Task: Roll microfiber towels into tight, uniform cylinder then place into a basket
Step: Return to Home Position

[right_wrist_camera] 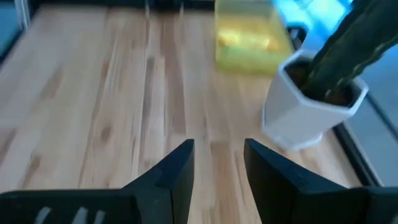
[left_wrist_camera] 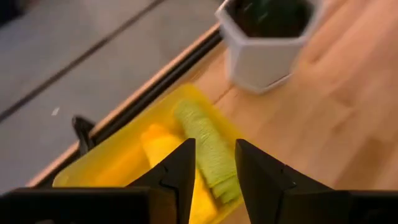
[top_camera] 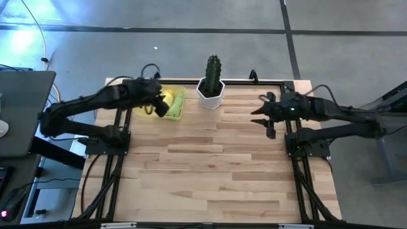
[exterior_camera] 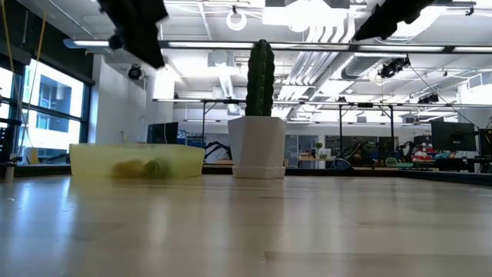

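Two rolled microfiber towels lie side by side in the translucent yellow basket (left_wrist_camera: 93, 168) at the table's far left: a lime green roll (left_wrist_camera: 208, 149) and a pale yellow roll (left_wrist_camera: 157, 142). In the low view they show through the basket wall (exterior_camera: 138, 163). My left gripper (left_wrist_camera: 214, 149) hangs mostly shut above the basket (top_camera: 177, 102), clear of the rolls, with nothing between its fingers. My right gripper (top_camera: 262, 116) hovers open over the table's far right, also holding nothing (right_wrist_camera: 219, 149).
A white hexagonal pot with a green cactus (top_camera: 211, 88) stands at the far edge, right beside the basket and between the two grippers. Bare wooden tabletop (top_camera: 216, 165) spreads across the middle and near side.
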Available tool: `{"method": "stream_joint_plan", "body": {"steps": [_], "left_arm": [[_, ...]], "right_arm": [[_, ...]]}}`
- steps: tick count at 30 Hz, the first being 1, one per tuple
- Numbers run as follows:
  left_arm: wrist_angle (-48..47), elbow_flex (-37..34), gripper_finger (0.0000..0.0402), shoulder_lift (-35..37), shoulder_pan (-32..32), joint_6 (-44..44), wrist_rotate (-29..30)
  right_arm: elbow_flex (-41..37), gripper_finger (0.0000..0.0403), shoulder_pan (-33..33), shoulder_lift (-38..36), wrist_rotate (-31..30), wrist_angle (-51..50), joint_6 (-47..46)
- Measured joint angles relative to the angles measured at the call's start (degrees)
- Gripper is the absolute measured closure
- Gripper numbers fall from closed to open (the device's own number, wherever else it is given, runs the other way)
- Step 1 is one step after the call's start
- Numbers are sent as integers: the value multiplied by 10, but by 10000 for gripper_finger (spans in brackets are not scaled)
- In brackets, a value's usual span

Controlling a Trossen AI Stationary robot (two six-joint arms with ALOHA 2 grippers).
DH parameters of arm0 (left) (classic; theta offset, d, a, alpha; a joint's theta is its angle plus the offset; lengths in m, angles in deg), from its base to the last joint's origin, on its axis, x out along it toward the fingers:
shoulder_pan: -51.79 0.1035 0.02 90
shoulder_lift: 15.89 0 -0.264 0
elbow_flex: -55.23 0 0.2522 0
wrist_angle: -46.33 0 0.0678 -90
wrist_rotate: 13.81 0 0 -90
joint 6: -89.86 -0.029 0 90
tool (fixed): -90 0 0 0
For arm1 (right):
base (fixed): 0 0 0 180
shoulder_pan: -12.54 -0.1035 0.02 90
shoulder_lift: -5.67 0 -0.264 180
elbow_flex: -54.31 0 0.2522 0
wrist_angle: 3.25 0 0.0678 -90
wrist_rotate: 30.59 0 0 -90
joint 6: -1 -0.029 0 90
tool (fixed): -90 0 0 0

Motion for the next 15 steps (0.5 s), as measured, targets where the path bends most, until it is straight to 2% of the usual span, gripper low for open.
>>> {"method": "stream_joint_plan", "body": {"steps": [7,15], "left_arm": [[-16,0,302,102,-98,3,0],[-36,0,302,187,-206,46,6]], "right_arm": [[-144,269,3,-114,0,143,-46],[-275,269,3,-190,0,261,-90]]}}
